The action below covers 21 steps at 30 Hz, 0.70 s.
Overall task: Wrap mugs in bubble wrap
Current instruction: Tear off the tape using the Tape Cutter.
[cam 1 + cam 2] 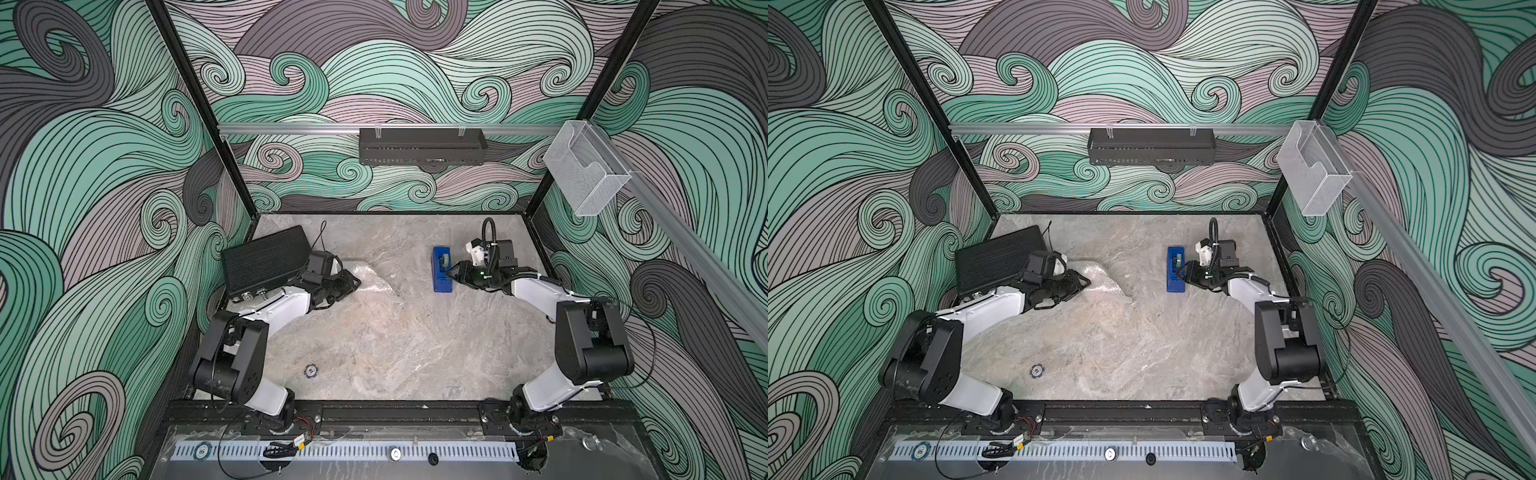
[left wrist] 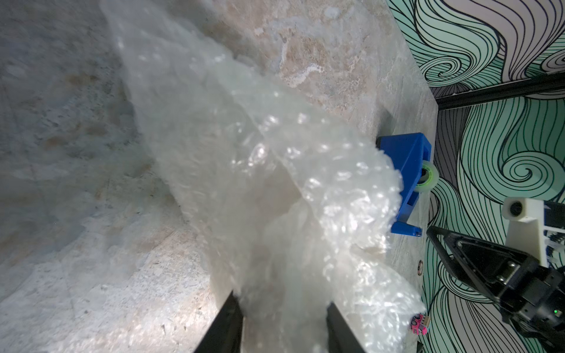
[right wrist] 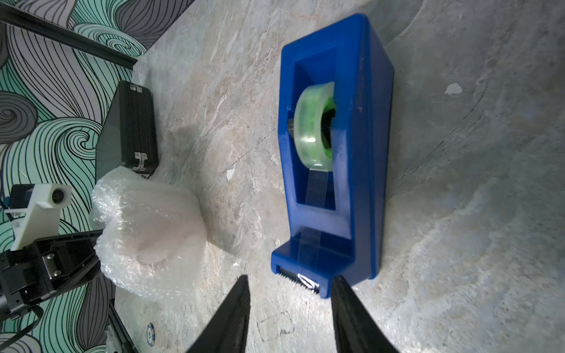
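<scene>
Where the table (image 1: 395, 340) runs nearest the arm bases: a small round chip (image 1: 311, 370) lies flat at about 8 o'clock, well apart from everything else.
Left gripper (image 1: 353, 285): reaches toward 11 o'clock, its fingers clamped on the bubble wrap (image 1: 374, 277), which fills the gap between them in the left wrist view.
Bubble wrap: bunched into a lumpy, see-through bundle on the table at about 11 o'clock. It is whitish, with shiny glints on its bubbles and creases.
Mug (image 3: 159, 226): inside that bundle. Only a pale pink blur shows through the plastic in the right wrist view, and I cannot make out the handle.
Right gripper (image 1: 451, 275): near 2 o'clock, fingers apart with bare table between them, tips just beside the toothed end of the tape dispenser (image 1: 441, 270).
Tape dispenser: blue, flat on the table, holding a green-cored roll, well apart from the bundle.
Case (image 1: 266, 262): black and ribbed, at 10 o'clock, near the bundle.
Far wall: a black basket (image 1: 422, 145) hangs at 12 o'clock.
</scene>
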Each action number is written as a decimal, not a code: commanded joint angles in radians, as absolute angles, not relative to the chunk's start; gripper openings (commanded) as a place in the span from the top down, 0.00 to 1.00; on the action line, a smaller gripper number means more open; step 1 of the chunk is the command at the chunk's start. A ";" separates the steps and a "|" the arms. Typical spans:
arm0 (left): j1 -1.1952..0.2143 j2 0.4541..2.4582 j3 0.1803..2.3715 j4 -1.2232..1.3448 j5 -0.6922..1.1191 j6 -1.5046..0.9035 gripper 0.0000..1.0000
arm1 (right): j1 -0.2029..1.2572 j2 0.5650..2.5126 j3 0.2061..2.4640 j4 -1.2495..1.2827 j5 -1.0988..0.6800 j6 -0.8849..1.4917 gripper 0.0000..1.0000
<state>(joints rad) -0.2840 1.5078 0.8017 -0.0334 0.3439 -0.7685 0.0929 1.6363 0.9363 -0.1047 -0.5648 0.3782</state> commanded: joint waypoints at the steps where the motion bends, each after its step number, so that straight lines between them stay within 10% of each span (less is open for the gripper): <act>1: -0.278 1.539 0.815 -0.089 0.333 -0.748 0.62 | 0.065 1.646 0.921 0.001 -0.607 0.414 0.56; 21: -0.278 1.546 0.819 -0.089 0.333 -0.746 0.62 | 0.049 1.805 0.710 0.701 -0.715 0.794 0.65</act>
